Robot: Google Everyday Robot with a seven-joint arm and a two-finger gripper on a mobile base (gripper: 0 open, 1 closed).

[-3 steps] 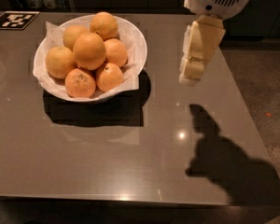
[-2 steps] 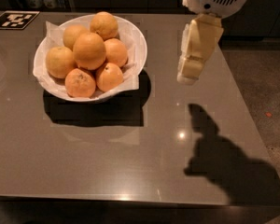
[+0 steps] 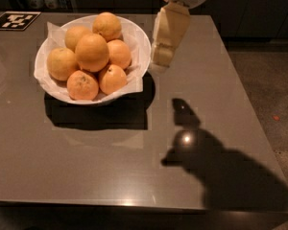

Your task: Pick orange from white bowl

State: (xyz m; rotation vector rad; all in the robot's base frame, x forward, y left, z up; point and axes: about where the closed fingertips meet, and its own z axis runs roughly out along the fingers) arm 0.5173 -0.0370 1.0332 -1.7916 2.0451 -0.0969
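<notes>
Grey table [image 3: 86, 166], arm shadow [image 3: 221, 171] at near right. Paper-lined white bowl [image 3: 141, 44] at far left; orange [image 3: 91, 52] tops pile, partly hiding smaller oranges. Gripper [image 3: 162, 61] hangs just beside bowl's right rim; spread or closed, cannot tell. Arm cut off at top edge

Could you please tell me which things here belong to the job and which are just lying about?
Job: large smooth round orange; wide white paper-lined bowl; pincer, hovering beside the bowl.
Lying about: smaller speckled oranges; black-and-white marker tag.
</notes>
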